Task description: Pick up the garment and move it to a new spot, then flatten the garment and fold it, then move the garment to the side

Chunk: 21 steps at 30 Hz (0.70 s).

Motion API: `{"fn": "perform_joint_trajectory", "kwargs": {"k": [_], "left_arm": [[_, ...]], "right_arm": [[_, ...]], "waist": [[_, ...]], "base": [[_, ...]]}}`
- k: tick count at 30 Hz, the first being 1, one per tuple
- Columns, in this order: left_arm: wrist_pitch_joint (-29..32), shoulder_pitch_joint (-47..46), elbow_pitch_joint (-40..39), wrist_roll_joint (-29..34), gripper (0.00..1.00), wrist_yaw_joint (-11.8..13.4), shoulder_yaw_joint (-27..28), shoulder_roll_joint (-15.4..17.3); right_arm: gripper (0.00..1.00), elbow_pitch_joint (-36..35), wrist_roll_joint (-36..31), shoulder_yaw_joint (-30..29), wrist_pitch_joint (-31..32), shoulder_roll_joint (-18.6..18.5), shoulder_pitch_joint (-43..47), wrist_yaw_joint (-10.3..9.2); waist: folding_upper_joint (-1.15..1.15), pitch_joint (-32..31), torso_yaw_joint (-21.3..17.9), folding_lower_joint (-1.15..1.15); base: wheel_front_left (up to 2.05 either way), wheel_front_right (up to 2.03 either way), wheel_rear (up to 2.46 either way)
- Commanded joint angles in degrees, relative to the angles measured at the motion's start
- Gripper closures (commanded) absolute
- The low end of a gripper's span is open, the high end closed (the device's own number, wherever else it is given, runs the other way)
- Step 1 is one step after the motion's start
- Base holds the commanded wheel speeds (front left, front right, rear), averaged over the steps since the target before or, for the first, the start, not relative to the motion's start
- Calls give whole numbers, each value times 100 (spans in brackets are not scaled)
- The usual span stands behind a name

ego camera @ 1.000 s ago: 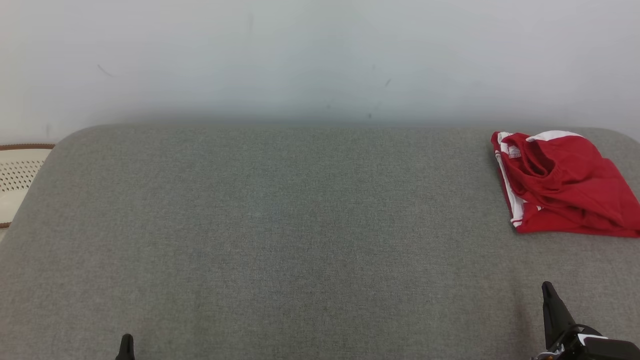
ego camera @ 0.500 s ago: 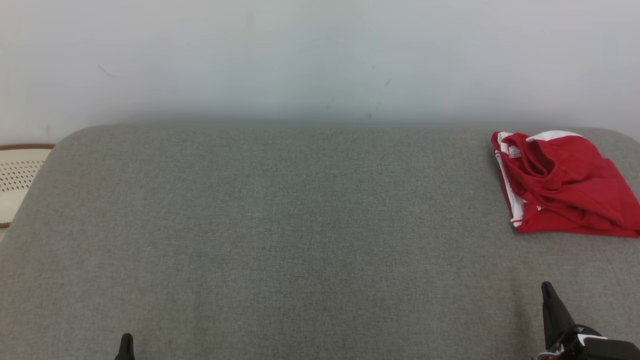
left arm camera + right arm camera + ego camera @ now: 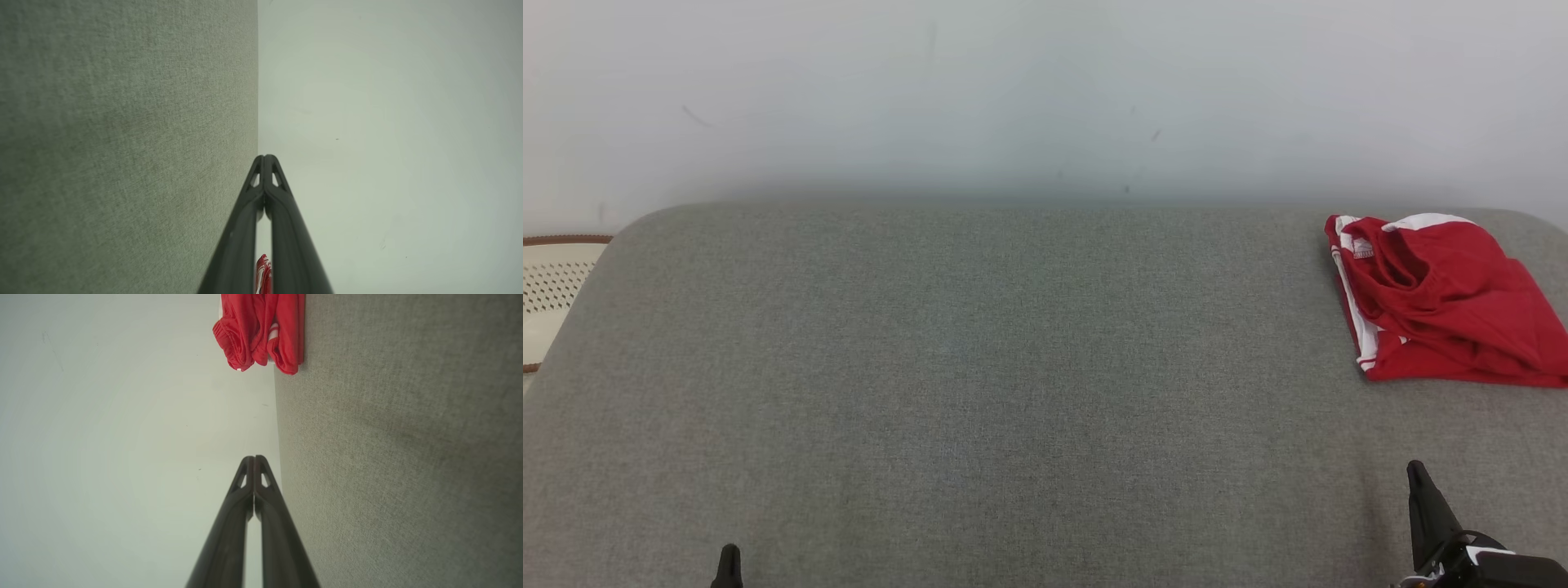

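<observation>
left gripper [image 3: 264, 157]: dark fingers pressed together at tips | grey fabric surface [image 3: 122, 143] at left | pale wall [image 3: 388, 122] at right | red garment [image 3: 263, 273] glimpsed between fingers

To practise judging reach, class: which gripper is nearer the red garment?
The right gripper, at the lower right below the garment; the left gripper sits far off at the lower left.
</observation>
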Motion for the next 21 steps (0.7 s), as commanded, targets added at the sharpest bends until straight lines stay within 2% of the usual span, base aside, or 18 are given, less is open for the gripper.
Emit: {"fn": "perform_joint_trajectory", "kwargs": {"k": [1,21], "left_arm": [[24,-47,22,17,100,-24,12,-7],[39,-48,23,25,100,-24,24,-15]], "right_arm": [[100,16,-28,-15,8,14,-49,2],[100,19,-35,-33,34,28,-52,2]], "waist": [[0,0,0,0],[0,0,0,0]], "base": [[0,0,0],[0,0,0]]}}
